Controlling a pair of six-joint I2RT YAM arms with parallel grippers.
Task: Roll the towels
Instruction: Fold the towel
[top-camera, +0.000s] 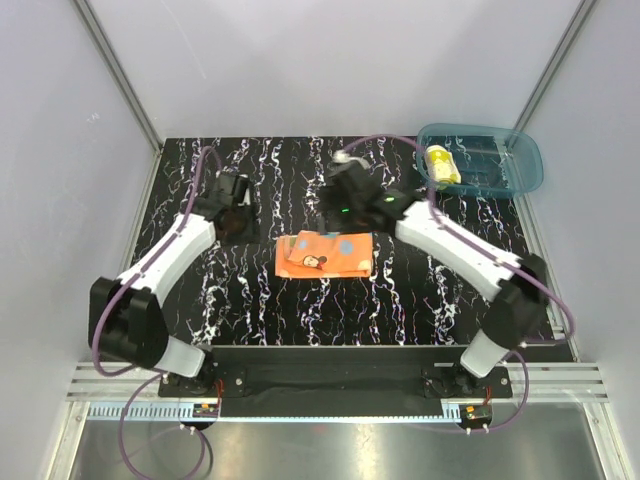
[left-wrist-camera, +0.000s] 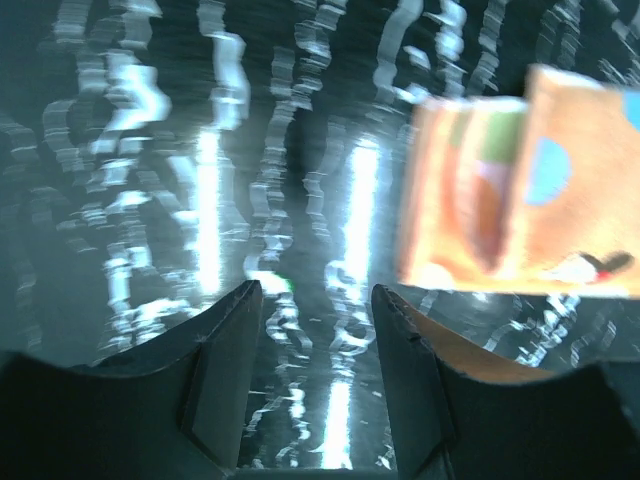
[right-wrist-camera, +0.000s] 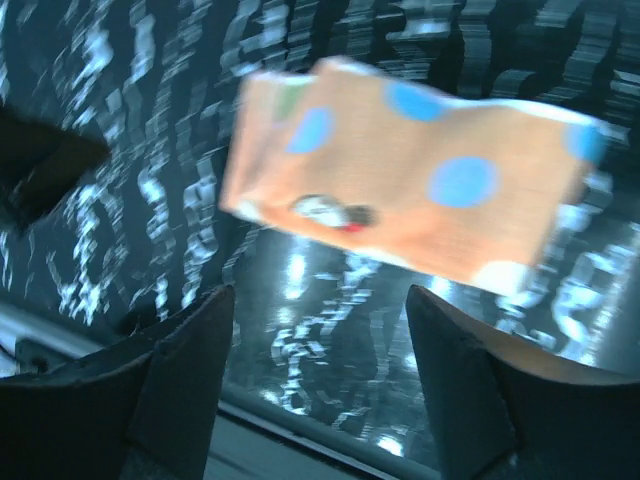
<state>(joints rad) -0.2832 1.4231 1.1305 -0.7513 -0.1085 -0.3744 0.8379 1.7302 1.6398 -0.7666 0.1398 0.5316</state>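
I see the black white-veined marble-pattern table (top-camera: 250, 300), with the translucent teal plastic bin (top-camera: 522, 172) at its far right corner. The orange cloth towel with blue dots (top-camera: 325, 255) lies folded flat mid-table. The small yellow cloth towel (top-camera: 442, 165) sits bundled inside the bin. My right gripper (right-wrist-camera: 318, 300) hovers just beyond the orange towel, jaws wide apart and empty. My left gripper (left-wrist-camera: 315, 295) hangs to its left, jaws apart and also empty.
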